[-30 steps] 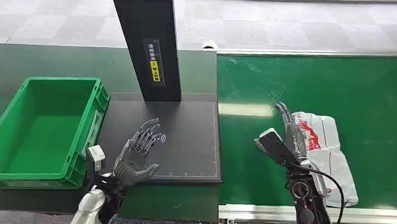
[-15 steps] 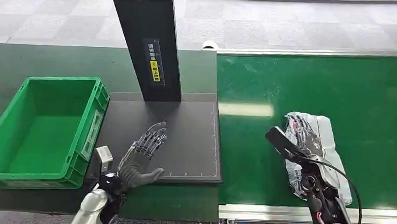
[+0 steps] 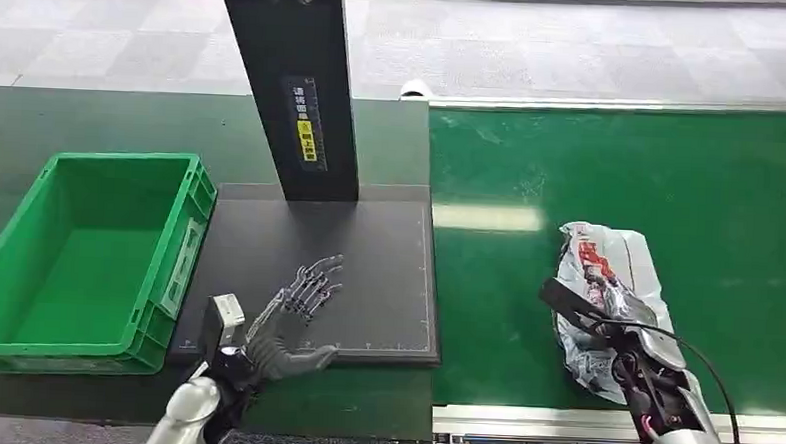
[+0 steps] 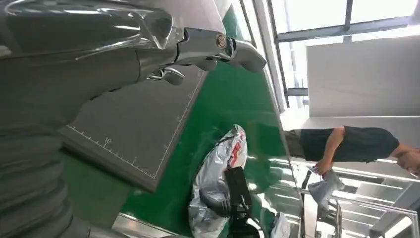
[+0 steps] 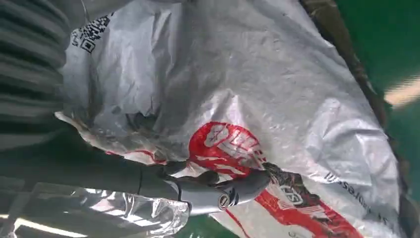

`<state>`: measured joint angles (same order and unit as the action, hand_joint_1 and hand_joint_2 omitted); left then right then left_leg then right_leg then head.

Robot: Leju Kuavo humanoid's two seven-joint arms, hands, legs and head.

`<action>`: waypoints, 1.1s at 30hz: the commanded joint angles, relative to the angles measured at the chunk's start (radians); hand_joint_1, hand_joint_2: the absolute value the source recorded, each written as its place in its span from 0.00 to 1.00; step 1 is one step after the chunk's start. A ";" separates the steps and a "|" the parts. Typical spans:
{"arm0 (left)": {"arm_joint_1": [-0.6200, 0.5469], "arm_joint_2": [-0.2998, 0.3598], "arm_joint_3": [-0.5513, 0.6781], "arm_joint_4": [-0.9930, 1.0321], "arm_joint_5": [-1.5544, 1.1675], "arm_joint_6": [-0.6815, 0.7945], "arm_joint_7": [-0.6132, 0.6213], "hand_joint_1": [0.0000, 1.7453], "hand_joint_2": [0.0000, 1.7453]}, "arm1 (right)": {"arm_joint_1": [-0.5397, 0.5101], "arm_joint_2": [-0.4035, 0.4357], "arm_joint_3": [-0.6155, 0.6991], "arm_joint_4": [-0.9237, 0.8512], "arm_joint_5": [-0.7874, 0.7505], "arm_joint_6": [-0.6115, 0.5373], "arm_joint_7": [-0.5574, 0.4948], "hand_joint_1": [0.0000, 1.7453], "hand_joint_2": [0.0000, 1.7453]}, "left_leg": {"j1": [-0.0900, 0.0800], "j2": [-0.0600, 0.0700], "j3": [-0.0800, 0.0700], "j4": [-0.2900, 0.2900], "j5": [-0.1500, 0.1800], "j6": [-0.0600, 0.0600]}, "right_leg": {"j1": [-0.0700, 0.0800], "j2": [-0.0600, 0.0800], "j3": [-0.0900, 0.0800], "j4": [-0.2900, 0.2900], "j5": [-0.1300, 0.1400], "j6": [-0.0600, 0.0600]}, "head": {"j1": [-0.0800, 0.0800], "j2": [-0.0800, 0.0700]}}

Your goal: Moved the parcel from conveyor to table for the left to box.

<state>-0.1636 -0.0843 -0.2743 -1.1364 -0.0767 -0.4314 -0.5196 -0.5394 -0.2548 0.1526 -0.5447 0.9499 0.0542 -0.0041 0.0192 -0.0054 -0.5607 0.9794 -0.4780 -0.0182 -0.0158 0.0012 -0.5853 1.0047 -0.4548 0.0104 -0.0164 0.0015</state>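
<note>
The parcel (image 3: 613, 257), a crumpled white plastic bag with red print, lies on the green conveyor belt (image 3: 622, 162) near its front edge. My right hand (image 3: 610, 314) is on top of it, fingers open on the plastic and thumb at its left side. The right wrist view shows the parcel (image 5: 277, 89) close up with my fingers (image 5: 218, 191) against the printed part. My left hand (image 3: 289, 323) hovers open, fingers spread, over the front of the black mat (image 3: 378, 251). In the left wrist view the parcel (image 4: 213, 173) lies beyond the mat.
An empty green crate (image 3: 122, 157) stands left of the mat. A black post (image 3: 290, 77) rises behind the mat. The conveyor's metal rail (image 3: 520, 421) runs along the front. A person (image 4: 346, 144) stands beyond the conveyor's far end.
My right hand has come down from beside the parcel onto it, bunching the bag up. My left hand has drifted slightly right and lower over the mat.
</note>
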 commanded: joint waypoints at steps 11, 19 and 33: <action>0.020 0.013 -0.007 0.010 -0.012 0.016 0.009 0.00 1.00 | -0.080 0.007 0.060 0.165 0.046 -0.028 0.177 0.86 1.00 | 0.000 0.000 0.001 -0.001 0.000 0.001 | 0.000 -0.001 0.002 -0.001 0.000 -0.001 | 0.000 0.000; 0.055 0.012 0.016 -0.035 -0.011 0.017 0.026 0.00 1.00 | -0.078 0.021 0.046 0.125 0.045 -0.047 0.127 1.00 1.00 | 0.000 0.001 0.002 0.000 0.000 0.001 | 0.000 0.000 0.003 -0.001 0.000 -0.001 | 0.000 0.000; 0.061 0.025 0.023 -0.050 -0.010 0.011 0.015 0.00 1.00 | -0.035 0.032 -0.015 -0.025 -0.080 -0.193 -0.090 1.00 1.00 | 0.000 0.001 0.001 0.000 0.000 0.001 | 0.000 0.001 0.001 0.000 0.000 -0.001 | 0.000 0.000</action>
<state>-0.0965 -0.0797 -0.2598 -1.1997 -0.0869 -0.4166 -0.4986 -0.5877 -0.2464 0.1831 -0.4901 0.9118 -0.1025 -0.0476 0.0192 -0.0060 -0.5601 0.9795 -0.4779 -0.0181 -0.0159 0.0004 -0.5840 1.0047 -0.4548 0.0105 -0.0164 0.0015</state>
